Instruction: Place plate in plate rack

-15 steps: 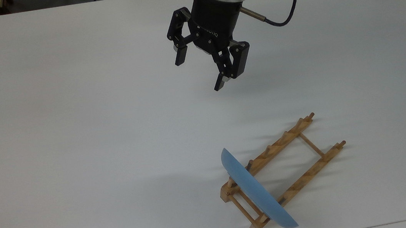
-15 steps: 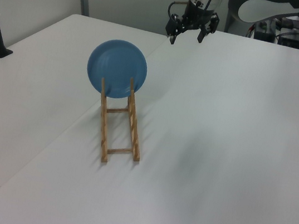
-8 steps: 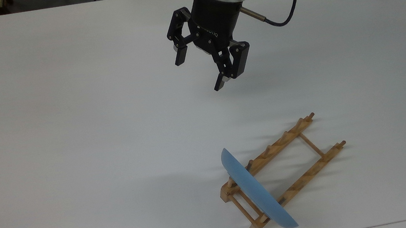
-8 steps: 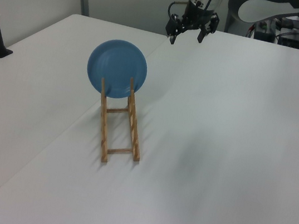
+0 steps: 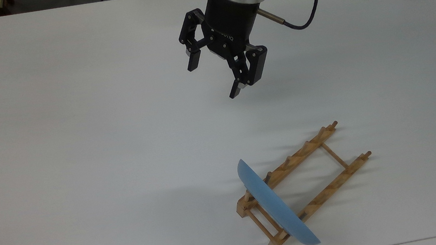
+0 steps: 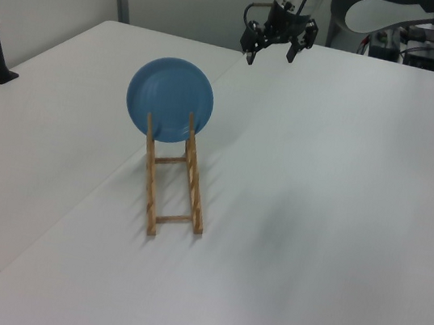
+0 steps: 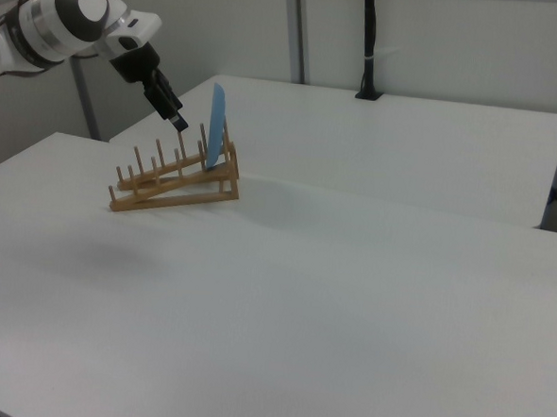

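Top view: gripper (image 5: 214, 82) hangs above the white counter (image 5: 80, 156), fingers (image 5: 194, 61) spread wide with nothing between them; well apart from the plate rack (image 5: 305, 186), which lies near the counter edge at the top view's bottom, toward its right corner; plate (image 5: 276, 207) seen edge-on here, a thin blue arc crossing both rails at the rack's end nearer that edge.

Left view: plate (image 6: 169, 100) shows its full round face, standing on edge at the far end of the rack (image 6: 175, 181); the rest of the slots hold nothing; gripper (image 6: 273, 50) over the far part of the counter (image 6: 340, 214), fingers apart, beyond the plate.

Right view: rack (image 7: 174, 183) seen side-on, pegs upright in a row; plate (image 7: 216, 126) stands nearly upright between pegs at the end toward the right view's right; gripper (image 7: 175, 119) hangs just above the pegs in this line of sight, to the right view's left of the plate; black post (image 7: 369, 39) stands on the far counter (image 7: 367, 299) edge.
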Controlling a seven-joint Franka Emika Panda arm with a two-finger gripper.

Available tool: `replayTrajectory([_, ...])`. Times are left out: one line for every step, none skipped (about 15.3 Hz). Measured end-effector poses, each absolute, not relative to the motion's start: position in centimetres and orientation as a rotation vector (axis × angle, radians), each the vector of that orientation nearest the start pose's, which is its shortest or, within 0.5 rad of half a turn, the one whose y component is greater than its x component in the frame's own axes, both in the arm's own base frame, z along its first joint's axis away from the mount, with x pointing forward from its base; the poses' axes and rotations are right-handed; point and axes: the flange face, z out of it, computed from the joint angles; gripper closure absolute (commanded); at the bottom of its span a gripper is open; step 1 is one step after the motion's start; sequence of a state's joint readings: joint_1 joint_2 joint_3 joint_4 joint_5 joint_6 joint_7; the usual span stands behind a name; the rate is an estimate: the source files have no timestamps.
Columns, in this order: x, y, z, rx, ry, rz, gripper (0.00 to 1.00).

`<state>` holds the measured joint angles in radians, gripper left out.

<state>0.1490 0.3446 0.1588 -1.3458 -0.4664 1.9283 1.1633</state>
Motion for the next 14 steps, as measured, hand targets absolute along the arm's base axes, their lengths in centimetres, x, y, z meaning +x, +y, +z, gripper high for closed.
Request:
replayTrajectory([66.9,16.0,56.3,-2.970,1.186,-0.726,0.00])
replayTrajectory([66.9,16.0,56.3,-2.970,1.186,-0.726,0.00])
replayTrajectory([66.9,16.0,56.3,-2.970,1.186,-0.726,0.00])
replayTrajectory([66.7,16.0,56.6,-2.971,1.153,-0.669,0.00])
replayTrajectory([65.8,15.5,58.4,-2.972,1.068,-0.566,0.00])
replayTrajectory([64.2,14.7,61.3,-2.963,1.015,-0.529,0.00])
replayTrajectory([62.3,13.8,64.3,-2.953,0.983,-0.524,0.00])
replayTrajectory([60.6,13.3,66.5,-2.945,0.966,-0.532,0.00])
replayTrajectory([59.4,13.2,67.9,-2.940,0.958,-0.542,0.00])
replayTrajectory([58.7,13.2,68.3,-2.941,0.952,-0.548,0.00])
replayTrajectory([58.4,13.2,68.1,-2.947,0.950,-0.542,0.00])
replayTrajectory([58.5,13.3,67.5,-2.955,0.950,-0.529,0.00])
replayTrajectory([58.7,13.3,67.0,-2.961,0.950,-0.517,0.00])
replayTrajectory([58.9,13.3,66.5,-2.967,0.951,-0.507,0.00])
